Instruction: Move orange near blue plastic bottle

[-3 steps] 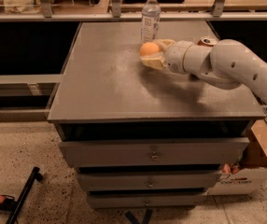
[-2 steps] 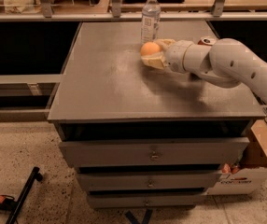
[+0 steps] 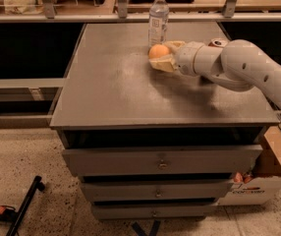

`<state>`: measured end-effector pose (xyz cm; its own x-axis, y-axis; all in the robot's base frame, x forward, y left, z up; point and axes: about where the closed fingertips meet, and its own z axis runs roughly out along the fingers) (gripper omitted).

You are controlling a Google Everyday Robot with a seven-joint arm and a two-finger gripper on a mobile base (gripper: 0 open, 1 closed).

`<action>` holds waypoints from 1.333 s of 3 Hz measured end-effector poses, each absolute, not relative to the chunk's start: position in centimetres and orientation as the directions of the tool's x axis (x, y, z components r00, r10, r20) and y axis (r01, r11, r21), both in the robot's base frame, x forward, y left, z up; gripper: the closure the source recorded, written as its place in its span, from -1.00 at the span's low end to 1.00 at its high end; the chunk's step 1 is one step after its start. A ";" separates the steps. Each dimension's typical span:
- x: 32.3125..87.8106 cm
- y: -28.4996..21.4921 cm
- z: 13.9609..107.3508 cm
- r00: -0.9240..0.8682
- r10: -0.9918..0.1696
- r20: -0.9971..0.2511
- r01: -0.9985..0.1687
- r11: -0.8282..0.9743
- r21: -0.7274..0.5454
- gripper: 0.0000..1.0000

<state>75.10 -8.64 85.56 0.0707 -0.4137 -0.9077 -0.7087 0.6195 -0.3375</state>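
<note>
The orange (image 3: 158,51) is round and plain, and sits between my gripper's tan fingers (image 3: 166,64) just over the grey tabletop (image 3: 116,87), at the far middle. My gripper (image 3: 163,55) reaches in from the right and is shut on the orange. The blue plastic bottle (image 3: 158,19), clear with a white cap and a pale label, stands upright directly behind the orange near the table's far edge, a short gap away.
The top of a red-orange soda can (image 3: 218,42) shows behind my white arm (image 3: 238,65) at the far right. A shelf rail (image 3: 130,16) runs behind the table. Drawers (image 3: 162,161) are below, and a cardboard box (image 3: 263,181) stands on the floor at the right.
Almost nothing has changed: the gripper and the orange stay in the same spot just in front of the bottle.
</note>
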 end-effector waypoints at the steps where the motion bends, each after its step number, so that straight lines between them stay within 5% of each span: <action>1: 75.5 -8.9 85.9 0.076 -0.396 -0.915 -0.692 0.640 -0.334 0.65; 4: 75.8 -8.5 86.2 0.079 -0.377 -0.923 -0.680 0.657 -0.326 -0.74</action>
<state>75.84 -8.53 86.23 0.0791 -0.3768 -0.9229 -0.6799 0.6567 -0.3263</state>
